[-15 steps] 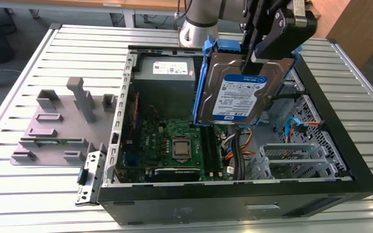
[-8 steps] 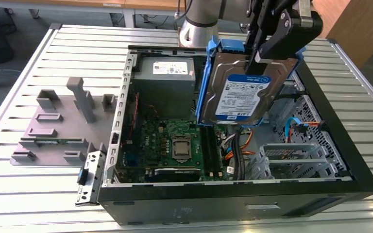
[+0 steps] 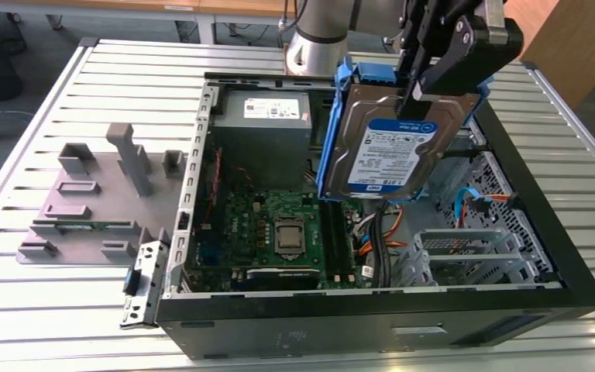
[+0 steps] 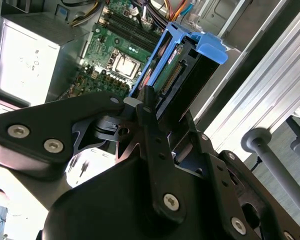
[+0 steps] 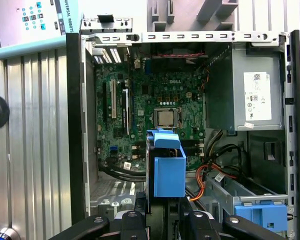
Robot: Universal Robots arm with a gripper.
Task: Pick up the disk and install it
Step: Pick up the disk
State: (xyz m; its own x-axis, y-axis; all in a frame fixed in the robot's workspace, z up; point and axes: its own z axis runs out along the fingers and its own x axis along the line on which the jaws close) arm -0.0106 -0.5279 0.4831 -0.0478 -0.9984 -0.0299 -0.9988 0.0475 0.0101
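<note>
item: disk (image 3: 390,155), silver drive with a white-and-blue label, clipped in a blue frame.
location: in the air over the open case (image 3: 380,310), hanging nearly upright, label toward the exterior view. its lower end is over the board (image 3: 276,232), between the power box (image 3: 261,116) and the cage (image 3: 473,248). it appears to touch none of them.
jaws: clenched on the disk's upper end. the second wrist view shows black fingers (image 4: 150,125) pinching the drive by its connector edge (image 4: 172,75).
reason for hold: a grasp at one short end probably leaves the frame's long blue sides bare, and these look like the parts meant to seat in a bay.
sight line: the first wrist view looks down along the frame (image 5: 169,170), so its free end sits over the board (image 5: 160,95) beside the socket.
case: lies on its side with the panel off, so the interior is open from above.
cage: grey metal, at the exterior view's right. a blue bracket (image 5: 262,212) sits there without a drive.
cables: an orange and black bundle (image 3: 375,232) runs beside the cage, a likely snag.
surface: slatted metal (image 3: 49,310), carrying the case and a grey fixture (image 3: 101,194), well apart from the disk.
status: disk lifted, not yet seated.
</note>
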